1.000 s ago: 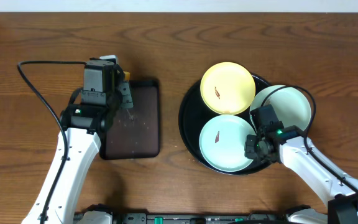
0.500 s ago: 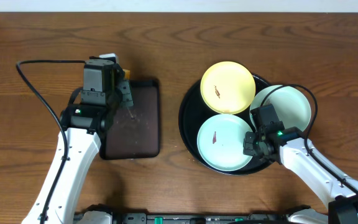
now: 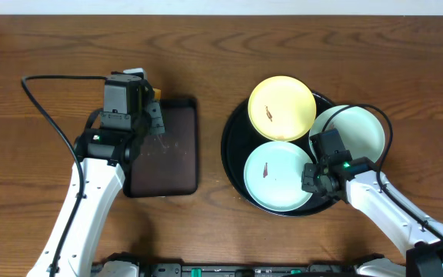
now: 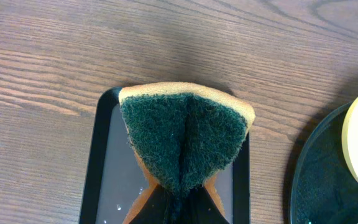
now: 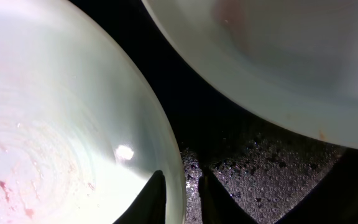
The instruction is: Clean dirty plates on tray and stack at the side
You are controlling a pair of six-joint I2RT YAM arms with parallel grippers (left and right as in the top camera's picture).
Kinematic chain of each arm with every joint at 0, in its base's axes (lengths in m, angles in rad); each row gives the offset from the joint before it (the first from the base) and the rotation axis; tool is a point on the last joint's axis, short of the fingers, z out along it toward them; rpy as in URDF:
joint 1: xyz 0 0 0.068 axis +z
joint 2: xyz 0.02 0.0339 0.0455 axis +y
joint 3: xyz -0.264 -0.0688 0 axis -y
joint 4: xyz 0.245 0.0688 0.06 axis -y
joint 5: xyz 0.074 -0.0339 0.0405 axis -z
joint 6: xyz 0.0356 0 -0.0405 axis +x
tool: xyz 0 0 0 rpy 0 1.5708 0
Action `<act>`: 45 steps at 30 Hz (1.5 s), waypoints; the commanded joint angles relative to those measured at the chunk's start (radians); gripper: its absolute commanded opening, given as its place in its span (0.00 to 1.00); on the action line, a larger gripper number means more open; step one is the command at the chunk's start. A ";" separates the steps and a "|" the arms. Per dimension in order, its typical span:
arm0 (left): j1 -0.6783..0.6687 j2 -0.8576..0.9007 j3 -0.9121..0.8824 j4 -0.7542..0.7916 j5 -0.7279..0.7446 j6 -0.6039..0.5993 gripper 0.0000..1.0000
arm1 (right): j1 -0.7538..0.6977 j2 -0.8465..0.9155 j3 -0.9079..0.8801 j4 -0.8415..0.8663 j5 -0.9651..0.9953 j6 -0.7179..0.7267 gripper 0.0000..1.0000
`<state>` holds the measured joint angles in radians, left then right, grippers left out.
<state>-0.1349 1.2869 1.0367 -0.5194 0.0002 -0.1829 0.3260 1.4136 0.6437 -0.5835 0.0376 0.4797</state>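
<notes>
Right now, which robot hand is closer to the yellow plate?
Right. The right gripper sits at the rim of the front mint plate, right beside the yellow plate. The left gripper holds a sponge over the rectangular tray, farther off.

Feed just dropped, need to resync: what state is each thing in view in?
yellow plate: smeared, on black tray.
front mint plate: smeared, on black tray.
right mint plate: smeared, on black tray.
sponge: folded, green side out.
left gripper: shut on sponge, over rectangular tray.
right gripper: fingers astride front mint plate's rim, grip unclear.
rectangular tray: droplets on it.
</notes>
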 commanded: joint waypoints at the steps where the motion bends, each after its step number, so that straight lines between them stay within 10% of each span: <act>1: -0.002 0.000 0.008 -0.003 -0.012 -0.005 0.08 | 0.009 0.000 -0.011 0.004 0.014 -0.006 0.14; 19: -0.001 -0.002 0.008 0.023 -0.020 0.050 0.08 | 0.009 0.000 -0.010 0.004 0.014 -0.006 0.01; 23: -0.001 -0.002 0.008 0.066 -0.267 0.002 0.07 | 0.009 0.000 -0.010 0.004 0.014 -0.006 0.01; 27: -0.002 -0.007 0.008 0.064 -0.076 -0.011 0.07 | 0.009 0.000 -0.010 0.004 0.014 -0.013 0.01; 45: 0.012 -0.021 0.048 0.126 -0.179 -0.029 0.07 | 0.009 0.000 -0.010 0.004 0.014 -0.018 0.01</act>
<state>-0.1272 1.2865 1.0412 -0.4278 -0.1104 -0.2234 0.3260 1.4132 0.6437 -0.5785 0.0368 0.4797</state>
